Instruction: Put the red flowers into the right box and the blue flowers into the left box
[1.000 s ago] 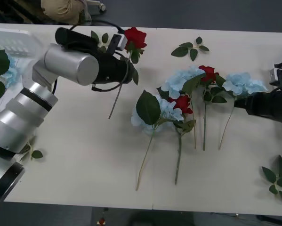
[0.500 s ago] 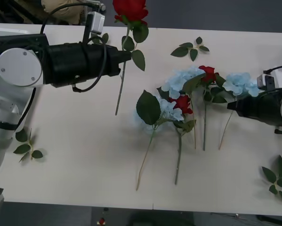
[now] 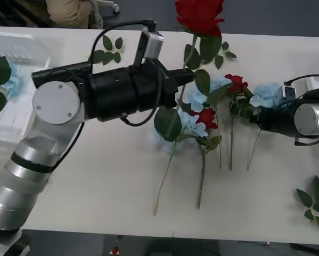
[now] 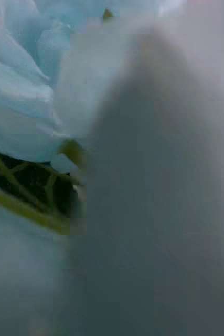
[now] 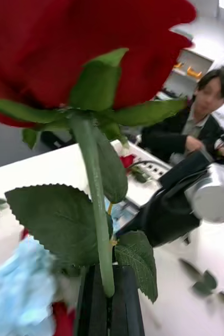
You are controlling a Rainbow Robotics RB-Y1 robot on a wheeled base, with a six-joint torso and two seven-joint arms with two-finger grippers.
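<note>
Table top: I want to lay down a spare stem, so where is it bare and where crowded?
Bare: the near strip of the table, between the left arm and the leaf sprig. Crowded: the flower pile, between the left pincer with its rose and the right pincer.

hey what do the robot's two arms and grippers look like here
The left arm has silver cylindrical segments with a round silver joint cap, then a black forearm. A black cable loops over it to a small silver-grey camera block. Its gripper is black. The right arm has a silver cap, a black forearm and a thin black cable.
</note>
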